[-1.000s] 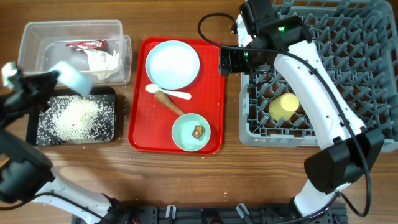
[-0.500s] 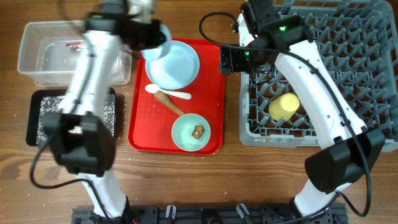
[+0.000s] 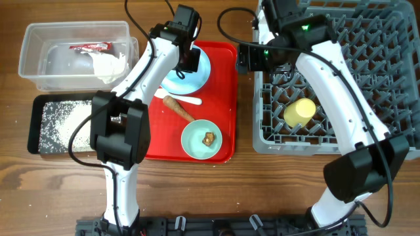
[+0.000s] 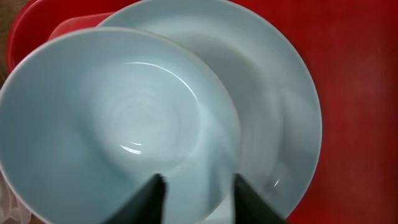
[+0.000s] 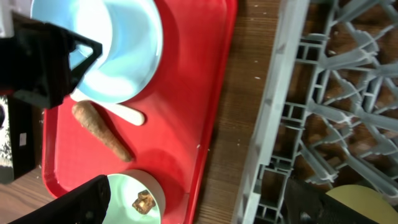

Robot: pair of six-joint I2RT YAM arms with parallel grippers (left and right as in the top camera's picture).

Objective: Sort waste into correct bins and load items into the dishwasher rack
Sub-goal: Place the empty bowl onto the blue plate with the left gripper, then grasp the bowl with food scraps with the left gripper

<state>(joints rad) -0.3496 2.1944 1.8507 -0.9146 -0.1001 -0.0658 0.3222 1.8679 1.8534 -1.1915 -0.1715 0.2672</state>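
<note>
My left gripper [image 4: 199,180] hangs over the pale blue plate [image 4: 280,106] on the red tray [image 3: 223,98]. An empty pale blue bowl [image 4: 118,118] rests on that plate; the fingers stand apart on either side of its near rim, open. Further down the tray lie the white spoon [image 3: 187,99], the brown sausage stick [image 3: 178,108] and a teal bowl [image 3: 201,139] holding a brown lump [image 3: 209,138]. My right gripper [image 3: 252,58] is wide open and holds nothing, above the gap between tray and dishwasher rack [image 3: 328,145]. The yellow cup [image 3: 299,112] sits in the rack.
The clear tub [image 3: 39,33] at the back left holds the red-and-white wrapper [image 3: 92,47] and the white napkin [image 3: 108,64]. The black tray [image 3: 34,124] below it is strewn with white crumbs [image 3: 59,128]. The left arm reaches across between the tub and the red tray.
The left arm swung from over the black tray to the red tray, carrying the bowl onto the plate, and its jaws have parted. The right arm has barely moved.
</note>
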